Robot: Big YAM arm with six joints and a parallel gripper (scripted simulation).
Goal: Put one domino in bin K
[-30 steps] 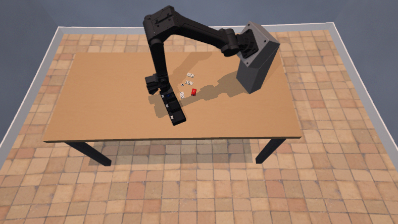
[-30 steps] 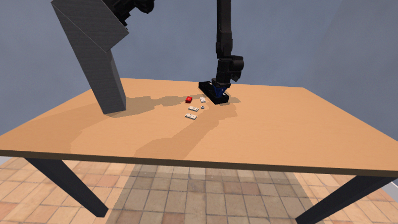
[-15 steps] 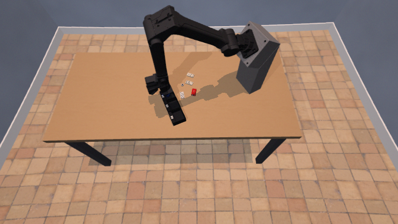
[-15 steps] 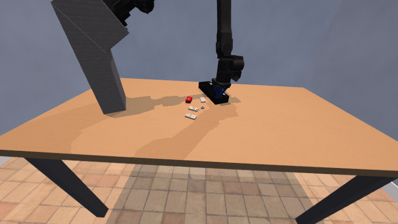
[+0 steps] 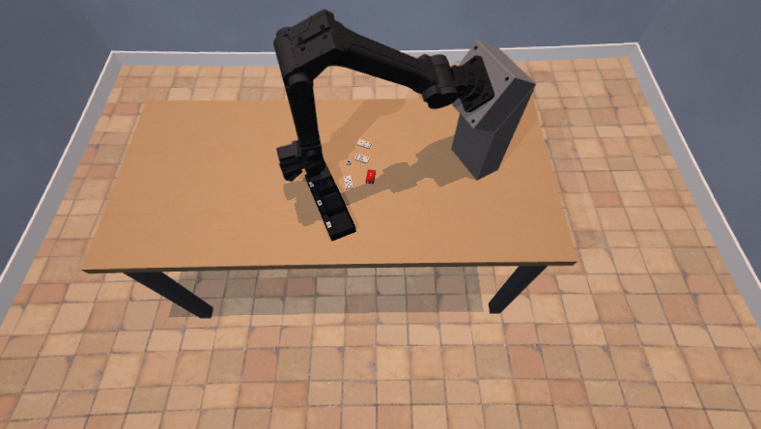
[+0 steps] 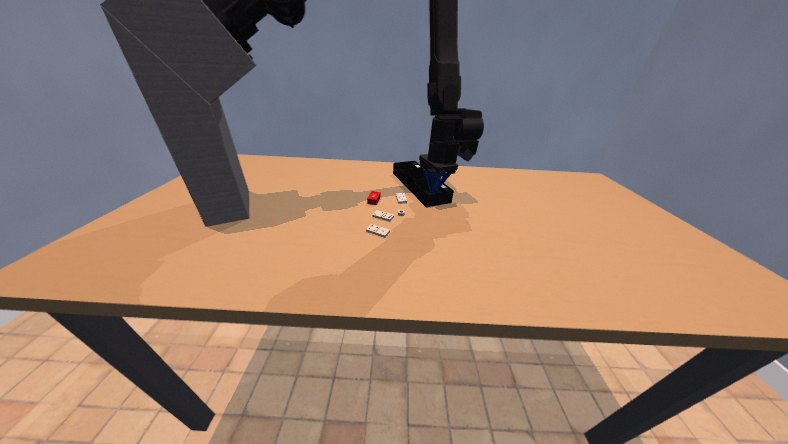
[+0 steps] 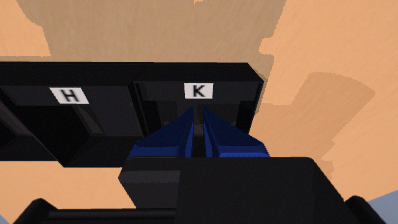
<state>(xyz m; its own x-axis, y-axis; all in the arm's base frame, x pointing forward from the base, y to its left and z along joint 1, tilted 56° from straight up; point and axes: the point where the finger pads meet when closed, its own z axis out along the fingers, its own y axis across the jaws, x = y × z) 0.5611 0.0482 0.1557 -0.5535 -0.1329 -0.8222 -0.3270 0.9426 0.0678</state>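
Holding gripper [image 5: 321, 182] [image 6: 436, 189] [image 7: 198, 112] nearly closed over bin K [image 5: 328, 184] [image 6: 439, 201] [image 7: 150, 89] — seeing nothing pinched. Three dominoes [image 5: 364, 143] [image 6: 377, 231] lying well inside desk edges [image 5: 329, 267] [image 6: 386, 323]; K's delivery unconfirmed — withdrawal remaining.

No change visible between earlier top and exterior pictures and now.
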